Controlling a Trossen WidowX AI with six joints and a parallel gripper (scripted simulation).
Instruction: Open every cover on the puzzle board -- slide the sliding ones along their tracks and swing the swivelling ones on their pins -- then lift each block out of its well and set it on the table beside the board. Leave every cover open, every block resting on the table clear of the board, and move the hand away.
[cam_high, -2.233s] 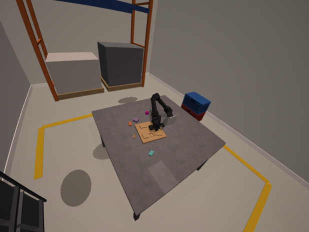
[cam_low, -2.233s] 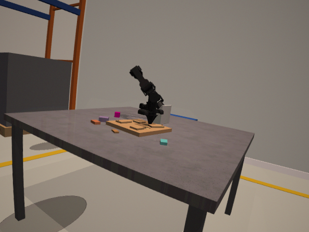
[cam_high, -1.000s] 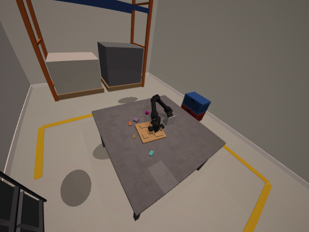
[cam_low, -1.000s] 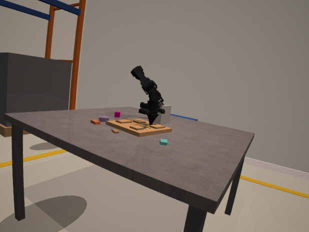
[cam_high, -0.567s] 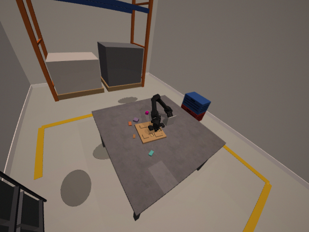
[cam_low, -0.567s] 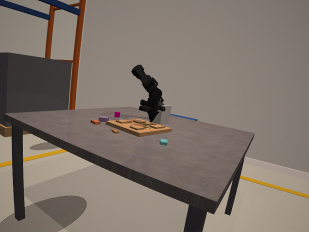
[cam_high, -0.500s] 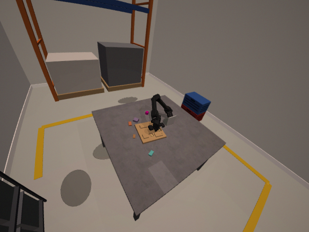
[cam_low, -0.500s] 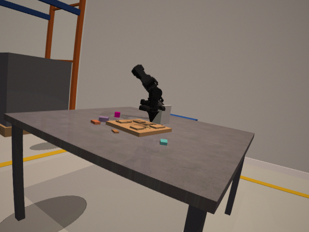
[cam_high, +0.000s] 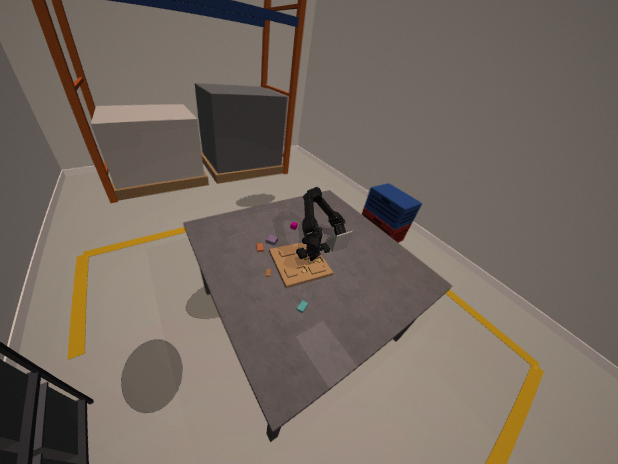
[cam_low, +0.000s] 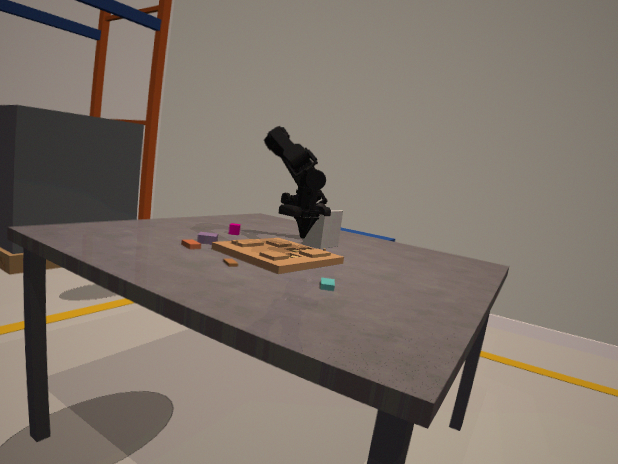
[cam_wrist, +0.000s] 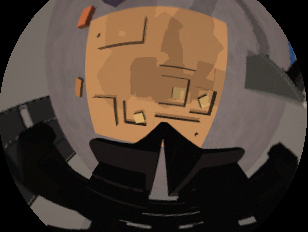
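The black two-fingered pincer (cam_high: 313, 257) (cam_low: 303, 235) (cam_wrist: 163, 124) is hovering fully closed, gripping nothing, while the flat, orange-brown wooden-looking puzzle board (cam_high: 281, 266) (cam_low: 277, 268) (cam_wrist: 112, 70) is lying below, spreading toward twelve o'clock in the wrist view.

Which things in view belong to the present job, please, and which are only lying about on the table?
Job:
- puzzle board
- its wooden covers
- pale yellow pieces on it, probably the blocks
- end effector

Lying about, apparently:
- turquoise block
- magenta cube
- purple block
- orange block
- small brown block
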